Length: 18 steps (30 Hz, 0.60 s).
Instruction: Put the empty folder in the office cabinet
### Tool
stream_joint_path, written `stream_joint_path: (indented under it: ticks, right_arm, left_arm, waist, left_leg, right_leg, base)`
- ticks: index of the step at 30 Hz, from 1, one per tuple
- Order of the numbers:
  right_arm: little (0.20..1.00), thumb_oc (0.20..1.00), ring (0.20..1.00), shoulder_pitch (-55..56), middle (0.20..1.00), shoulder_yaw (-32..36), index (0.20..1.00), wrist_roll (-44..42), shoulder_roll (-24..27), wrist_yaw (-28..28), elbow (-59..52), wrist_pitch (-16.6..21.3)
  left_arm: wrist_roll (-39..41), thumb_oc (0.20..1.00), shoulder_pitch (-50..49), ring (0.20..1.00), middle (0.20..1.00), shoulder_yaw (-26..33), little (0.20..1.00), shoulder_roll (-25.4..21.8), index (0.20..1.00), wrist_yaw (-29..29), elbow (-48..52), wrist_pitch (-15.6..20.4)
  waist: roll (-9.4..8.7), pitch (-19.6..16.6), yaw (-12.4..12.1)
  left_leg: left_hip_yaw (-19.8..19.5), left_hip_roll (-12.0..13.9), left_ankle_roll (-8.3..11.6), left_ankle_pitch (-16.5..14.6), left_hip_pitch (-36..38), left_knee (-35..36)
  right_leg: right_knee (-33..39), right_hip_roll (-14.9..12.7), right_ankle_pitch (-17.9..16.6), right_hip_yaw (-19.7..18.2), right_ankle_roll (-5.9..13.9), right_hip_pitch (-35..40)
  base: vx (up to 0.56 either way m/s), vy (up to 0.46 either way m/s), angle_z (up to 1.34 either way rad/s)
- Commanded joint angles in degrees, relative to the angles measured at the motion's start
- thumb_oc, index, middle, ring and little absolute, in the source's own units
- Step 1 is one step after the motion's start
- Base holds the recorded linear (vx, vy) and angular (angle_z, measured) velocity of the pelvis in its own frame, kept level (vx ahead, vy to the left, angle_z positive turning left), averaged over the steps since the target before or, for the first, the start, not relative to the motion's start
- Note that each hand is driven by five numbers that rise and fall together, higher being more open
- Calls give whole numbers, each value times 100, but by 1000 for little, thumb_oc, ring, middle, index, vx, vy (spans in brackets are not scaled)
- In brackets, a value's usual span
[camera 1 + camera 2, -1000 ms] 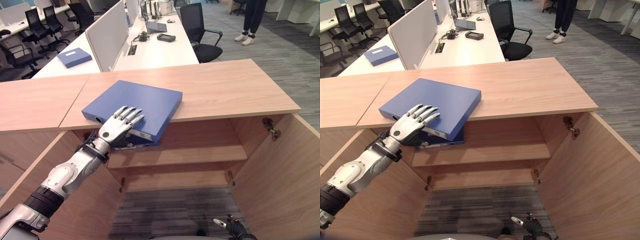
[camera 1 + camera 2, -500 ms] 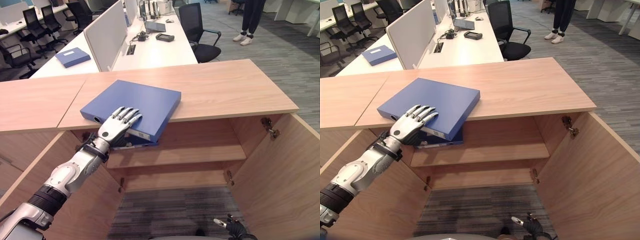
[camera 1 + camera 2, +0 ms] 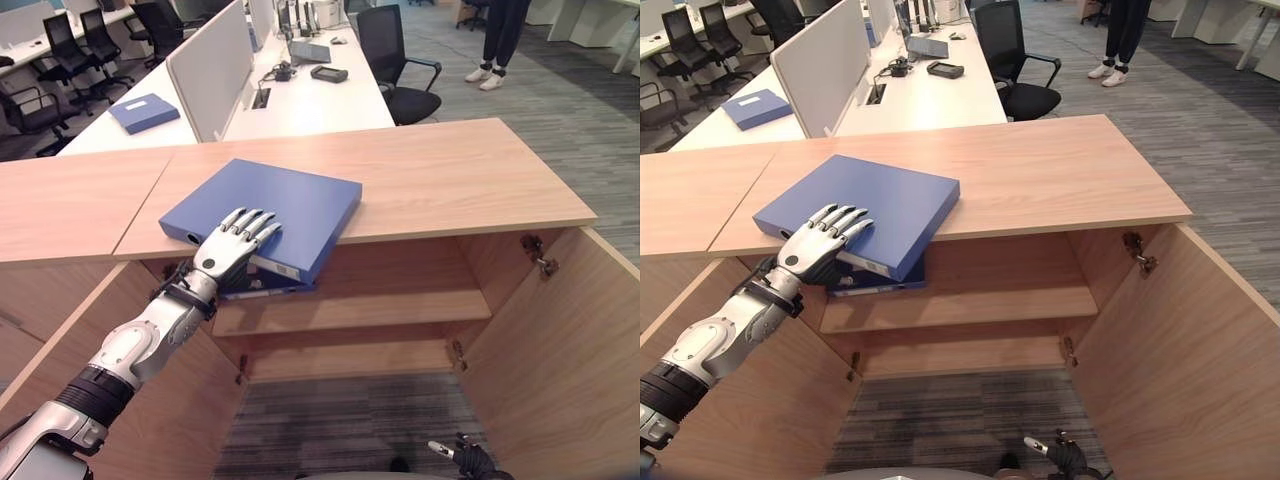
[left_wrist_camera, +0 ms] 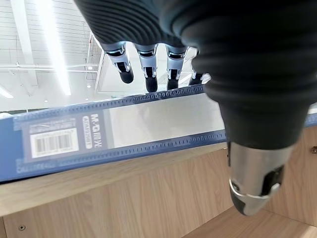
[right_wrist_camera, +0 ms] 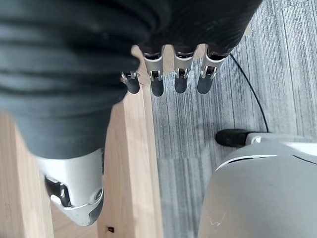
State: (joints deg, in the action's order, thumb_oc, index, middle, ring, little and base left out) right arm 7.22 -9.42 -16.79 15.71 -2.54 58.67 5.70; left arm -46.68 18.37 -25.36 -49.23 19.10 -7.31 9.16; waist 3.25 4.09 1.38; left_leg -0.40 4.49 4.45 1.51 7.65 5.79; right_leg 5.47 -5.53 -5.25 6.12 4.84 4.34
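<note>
A blue folder [image 3: 285,205] lies flat on the wooden cabinet top [image 3: 450,170], its near corner jutting over the front edge above the open cabinet. My left hand [image 3: 228,252] rests on that near corner, open, with straight fingers [image 4: 148,74] on the cover and the thumb [image 4: 252,188] below the folder's spine [image 4: 124,129], apart from it. Another blue edge [image 3: 262,290] shows under the overhang; it is a separate folder. The cabinet's inner shelf [image 3: 380,310] holds that second folder at its left. My right hand [image 3: 465,462] hangs low by the floor, open, fingers [image 5: 181,74] straight.
Both cabinet doors stand open: the right door [image 3: 560,340] and the left door [image 3: 150,420]. Behind the cabinet are white desks with a divider screen [image 3: 210,70], another blue folder [image 3: 145,110] and a black chair [image 3: 400,60]. A person's legs [image 3: 500,40] stand at the far right.
My left hand has crept slightly further up onto the folder's cover. The folder and right hand stay put.
</note>
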Motion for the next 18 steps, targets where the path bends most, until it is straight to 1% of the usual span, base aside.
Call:
stream_joint_path:
  ticks: [1, 2, 3, 4, 5, 18]
  right_arm:
    - [1000, 1000, 1000, -438, 1000, -16, 1000, -29, -23, -61, 146, 87]
    - [1000, 1000, 1000, -436, 1000, -14, 1000, -29, -24, -70, 150, 84]
    - [1000, 1000, 1000, -436, 1000, -17, 1000, -32, -28, -67, 161, 78]
    - [1000, 1000, 1000, -441, 1000, -10, 1000, -28, -20, -71, 164, 75]
    - [1000, 1000, 1000, -445, 1000, -4, 1000, -35, -21, -69, 161, 76]
    - [1000, 1000, 1000, -439, 1000, 19, 1000, -45, -38, -89, 143, 82]
  left_arm:
    - [-82, 1000, 1143, 1000, 1000, -71, 1000, 14, 1000, 192, -420, -112]
    - [-78, 780, 1155, 780, 780, -80, 780, 26, 780, 190, -441, -121]
    - [-75, 523, 1157, 523, 523, -95, 523, 34, 523, 178, -449, -121]
    - [-66, 231, 1160, 231, 231, -99, 231, 38, 231, 171, -482, -129]
    - [-60, 200, 1160, 200, 200, -104, 200, 38, 200, 163, -493, -125]
    - [24, 200, 1104, 200, 200, -35, 200, 48, 200, 139, -491, -125]
  waist:
    - [-84, 231, 122]
    - [-87, 236, 123]
    - [-85, 239, 128]
    - [-85, 238, 135]
    - [-84, 242, 134]
    - [-86, 241, 136]
  left_leg:
    - [166, 131, 258, -584, 217, -79]
    - [170, 130, 258, -584, 217, -79]
    - [171, 133, 259, -583, 217, -79]
    - [172, 137, 260, -582, 217, -79]
    - [170, 138, 260, -582, 214, -79]
    - [197, 144, 259, -588, 216, -79]
  right_leg:
    - [-89, -116, 847, -121, 464, 567]
    - [-89, -113, 847, -121, 463, 568]
    - [-90, -115, 845, -122, 463, 566]
    - [-89, -112, 848, -126, 464, 557]
    - [-89, -109, 848, -129, 464, 555]
    - [-86, -115, 851, -146, 471, 552]
  base:
    - [0, 0, 0]
    - [0, 0, 0]
    - [0, 0, 0]
    - [0, 0, 0]
    - [0, 0, 0]
    - [0, 0, 0]
